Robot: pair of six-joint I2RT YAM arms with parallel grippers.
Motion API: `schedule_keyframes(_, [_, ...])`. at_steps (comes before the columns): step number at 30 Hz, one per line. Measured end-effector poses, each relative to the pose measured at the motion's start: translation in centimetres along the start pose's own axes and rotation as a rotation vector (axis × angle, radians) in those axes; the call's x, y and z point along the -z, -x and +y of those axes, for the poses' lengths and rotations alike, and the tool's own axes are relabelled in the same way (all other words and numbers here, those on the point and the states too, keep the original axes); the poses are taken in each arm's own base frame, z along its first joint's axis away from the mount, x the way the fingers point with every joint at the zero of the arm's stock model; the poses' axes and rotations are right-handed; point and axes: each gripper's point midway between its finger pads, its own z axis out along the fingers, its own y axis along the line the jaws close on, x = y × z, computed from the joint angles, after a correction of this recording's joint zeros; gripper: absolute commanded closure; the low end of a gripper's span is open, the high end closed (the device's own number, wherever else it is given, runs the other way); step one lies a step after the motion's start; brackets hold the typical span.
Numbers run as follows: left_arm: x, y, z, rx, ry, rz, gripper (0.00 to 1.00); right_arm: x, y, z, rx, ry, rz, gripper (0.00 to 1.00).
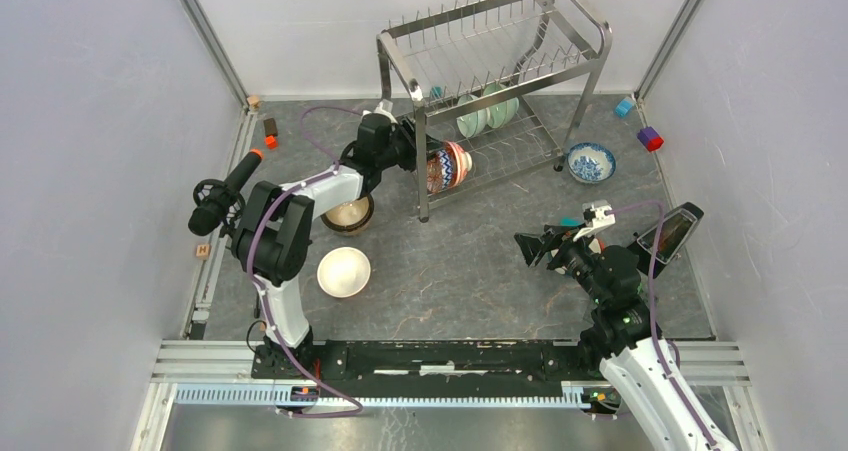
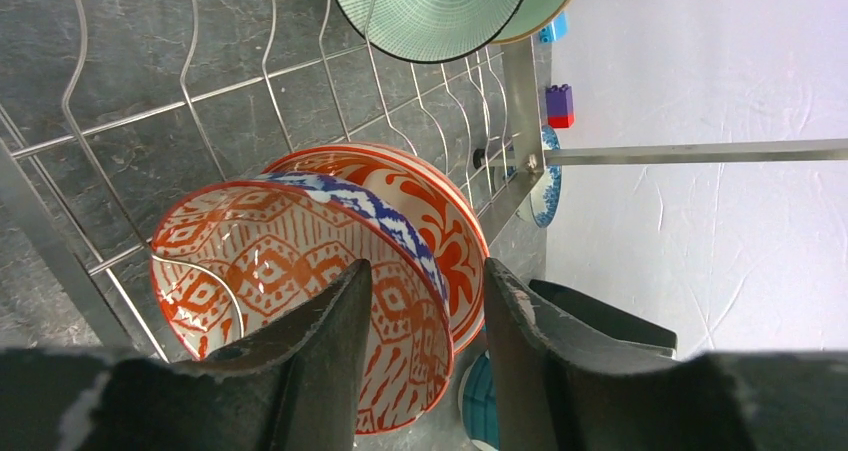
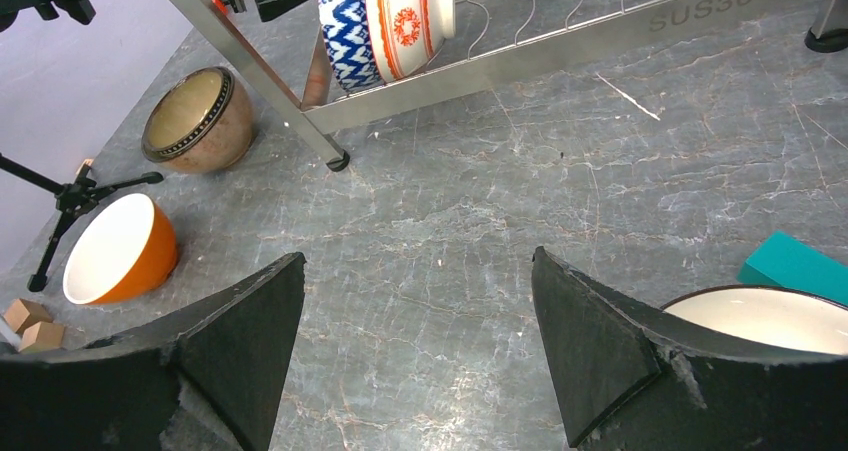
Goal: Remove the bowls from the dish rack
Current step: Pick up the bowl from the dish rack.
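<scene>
The two red-orange bowls stand on their edge in the lower tier of the dish rack (image 1: 480, 41), at the end of it that is nearest to the left arm. They are nested one in the other. The front bowl (image 2: 270, 271) shows its orange patterned inside and a blue patterned outside, and the back bowl (image 2: 420, 191) is just behind it, touching. Their mouths are turned to the left arm and their bases to the far end of the rack, so the axis of each bowl lies along the length of the rack.

The left gripper (image 2: 425, 281) is at these bowls with its jaws half apart. One finger is in front of the inside of the front bowl and the other is beyond the rim of the back bowl, so both rims are between them. If the fingers already press on the bowls, I cannot tell.

Further along the same tier, two pale green bowls (image 1: 485, 111) also stand on edge. On the table (image 1: 470, 301) near the left arm are a brown bowl (image 1: 348, 214) and a white bowl (image 1: 343, 271), both with the mouth up. A blue-and-white bowl (image 1: 591, 161) sits just beside the right end of the rack.

The right gripper (image 3: 418, 261) hangs over bare table, well apart from the rack, with jaws spread wide and nothing in them.
</scene>
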Motion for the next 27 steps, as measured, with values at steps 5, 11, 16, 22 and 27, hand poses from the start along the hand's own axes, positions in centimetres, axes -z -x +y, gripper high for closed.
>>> schedule_keyframes(5, [-0.15,-0.04,-0.07,0.0,-0.004,0.006,0.6,0.0,0.0,0.0,0.0,0.0,0.0,0.11])
schedule_keyframes(11, [-0.15,-0.03,-0.07,-0.001,-0.004,0.006,0.69,0.01,0.03,-0.03,0.003,-0.001,-0.001,0.11])
schedule_keyframes(16, [-0.14,-0.15,-0.25,-0.003,-0.014,0.013,0.84,0.06,0.15,0.0,0.008,0.0,-0.007,0.11])
schedule_keyframes(22, [-0.12,-0.47,-0.67,-0.006,-0.033,0.026,0.98,0.08,0.03,-0.29,0.009,-0.015,-0.004,0.11])
schedule_keyframes(27, [0.1,-0.46,-0.6,-0.007,-0.055,0.025,0.98,0.18,0.13,-0.29,0.011,-0.016,-0.009,0.11])
